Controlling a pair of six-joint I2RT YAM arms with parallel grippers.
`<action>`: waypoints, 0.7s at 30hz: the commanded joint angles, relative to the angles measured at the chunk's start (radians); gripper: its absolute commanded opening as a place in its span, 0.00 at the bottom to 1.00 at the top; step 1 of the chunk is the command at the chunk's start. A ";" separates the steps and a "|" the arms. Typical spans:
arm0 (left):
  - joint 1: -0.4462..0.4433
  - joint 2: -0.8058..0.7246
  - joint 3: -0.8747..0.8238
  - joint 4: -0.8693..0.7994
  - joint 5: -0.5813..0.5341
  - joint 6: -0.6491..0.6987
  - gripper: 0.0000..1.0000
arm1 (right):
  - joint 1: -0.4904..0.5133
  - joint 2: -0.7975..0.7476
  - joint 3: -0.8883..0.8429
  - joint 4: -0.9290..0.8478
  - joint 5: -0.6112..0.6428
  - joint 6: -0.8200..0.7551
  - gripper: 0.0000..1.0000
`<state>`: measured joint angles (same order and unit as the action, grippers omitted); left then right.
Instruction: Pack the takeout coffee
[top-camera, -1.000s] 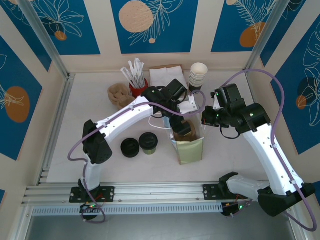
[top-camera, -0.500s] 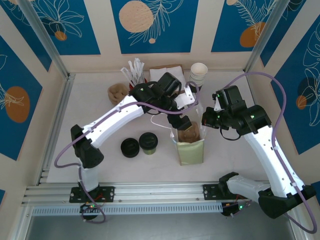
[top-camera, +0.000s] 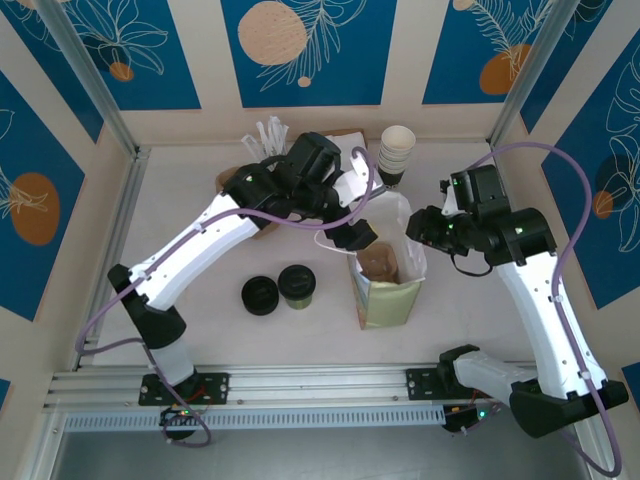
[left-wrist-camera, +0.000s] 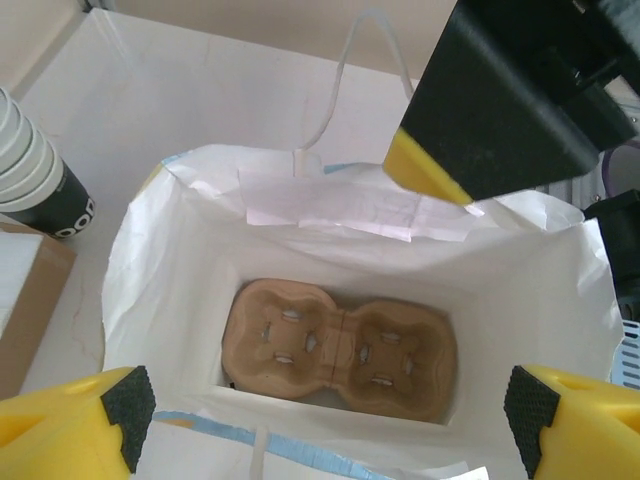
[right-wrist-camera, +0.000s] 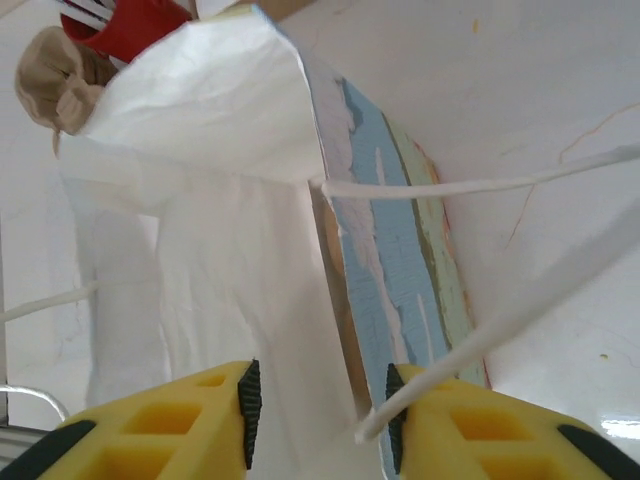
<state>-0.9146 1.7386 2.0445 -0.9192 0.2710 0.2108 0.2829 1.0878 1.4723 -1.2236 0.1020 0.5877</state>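
Note:
The takeout coffee (top-camera: 297, 285), a small cup with a black lid and an olive-green band, stands on the table left of the paper bag (top-camera: 388, 292). The bag stands open, and a brown two-cup carrier (left-wrist-camera: 340, 345) lies flat on its bottom. My left gripper (top-camera: 354, 234) hangs over the bag's mouth, open wide and empty, its yellow fingers (left-wrist-camera: 75, 425) apart at the bag's near rim. My right gripper (top-camera: 413, 226) is at the bag's right rim. Its pads (right-wrist-camera: 248, 398) stand apart on either side of the bag wall (right-wrist-camera: 220, 200) without pinching it.
A low pile of black lids (top-camera: 260, 295) sits just left of the coffee. At the back stand a stack of nested cups (top-camera: 397, 150), white stirrers (top-camera: 268, 135) and brown carriers (top-camera: 235, 185). The bag's white handle loops (right-wrist-camera: 470, 185) hang loose by my right gripper.
My left arm has lifted out of the bag. My right gripper has opened off the bag's rim, and the bag's mouth stands wider.

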 joint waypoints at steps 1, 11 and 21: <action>0.002 -0.043 -0.013 0.024 -0.029 -0.002 0.92 | -0.020 -0.011 0.081 -0.061 -0.034 -0.041 0.42; 0.011 -0.075 -0.047 0.031 -0.044 0.007 0.93 | -0.059 0.009 0.197 -0.014 -0.056 -0.106 0.43; 0.018 -0.127 -0.107 0.049 -0.062 0.005 0.94 | -0.114 0.160 0.183 0.049 -0.094 -0.199 0.46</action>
<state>-0.9047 1.6489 1.9530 -0.8959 0.2237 0.2115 0.1822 1.2144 1.6707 -1.1934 0.0475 0.4355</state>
